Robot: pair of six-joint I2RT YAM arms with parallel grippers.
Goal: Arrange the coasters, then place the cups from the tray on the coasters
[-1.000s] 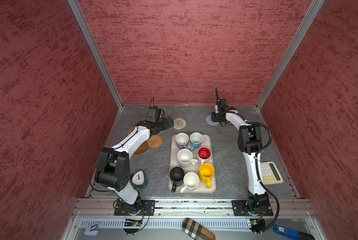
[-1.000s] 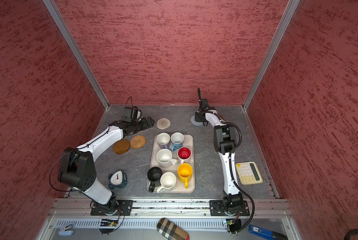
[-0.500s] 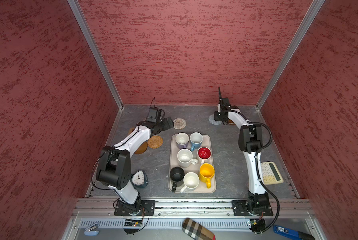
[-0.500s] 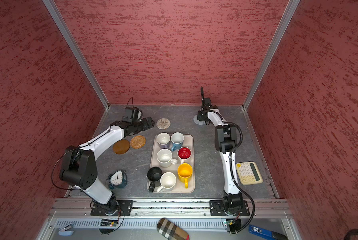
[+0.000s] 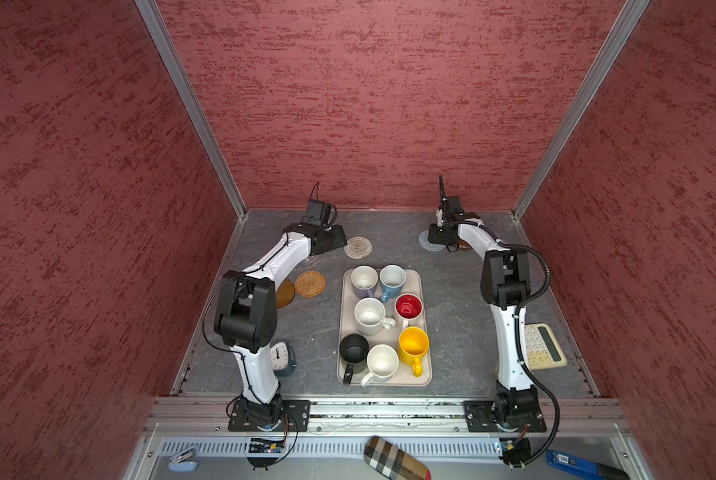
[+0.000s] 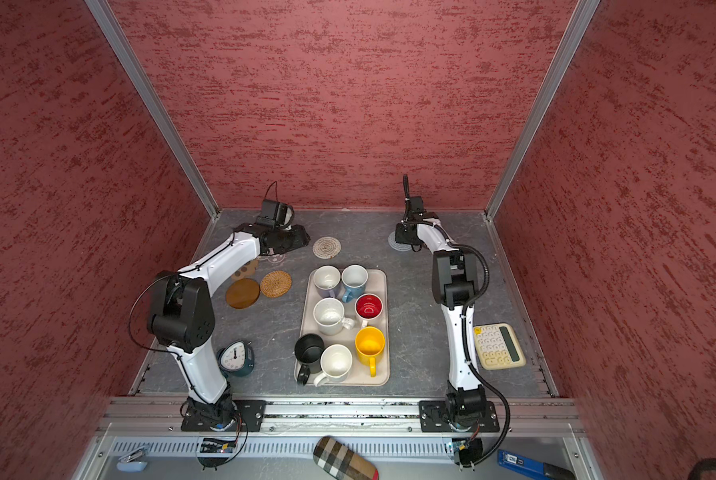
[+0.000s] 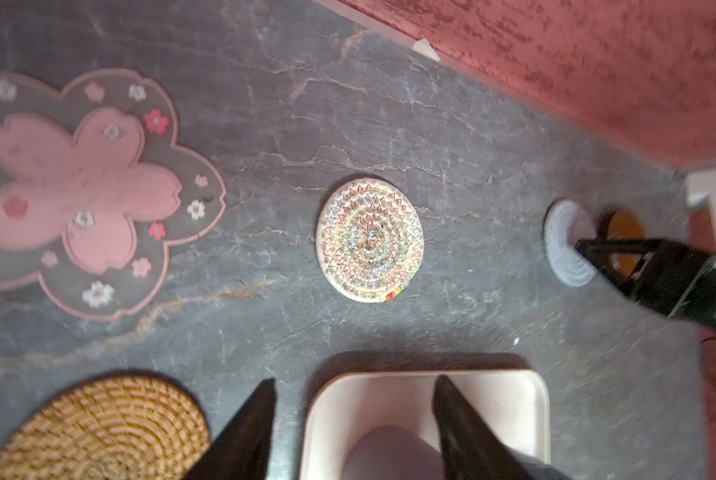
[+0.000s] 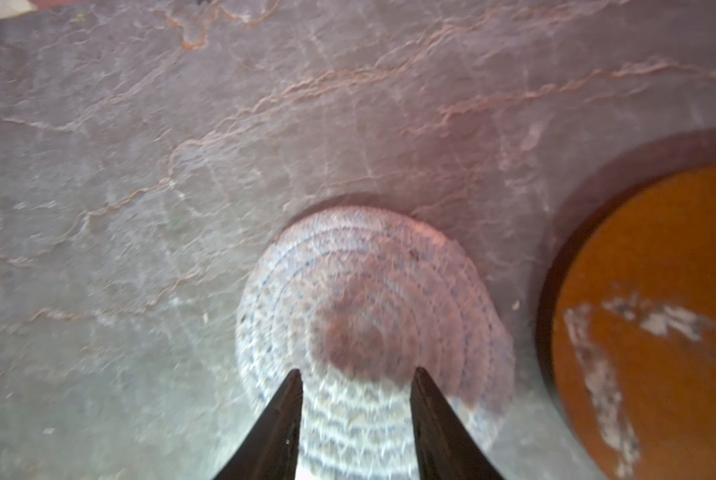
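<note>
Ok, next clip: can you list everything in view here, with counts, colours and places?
beige rectangular tray: one, beige, table centre.
handled mugs: seven, all on the tray; lavender-grey mug, light blue mug, two white mugs, red-lined white mug, black mug, yellow mug.
coasters: seven, flat on the table; whitish woven round beyond the tray; pink flower shape, tan paw shape, rattan round, brown disc to its left; grey-lavender round, second brown disc far right.
teal desk clock: one, table's front left.
cream keypad calculator: one, right edge.
plaid case, blue tool, small pale-blue item: one each, front ledge.
left gripper: open, empty, hovering far left.
right gripper: open, over the grey-lavender round.
</note>
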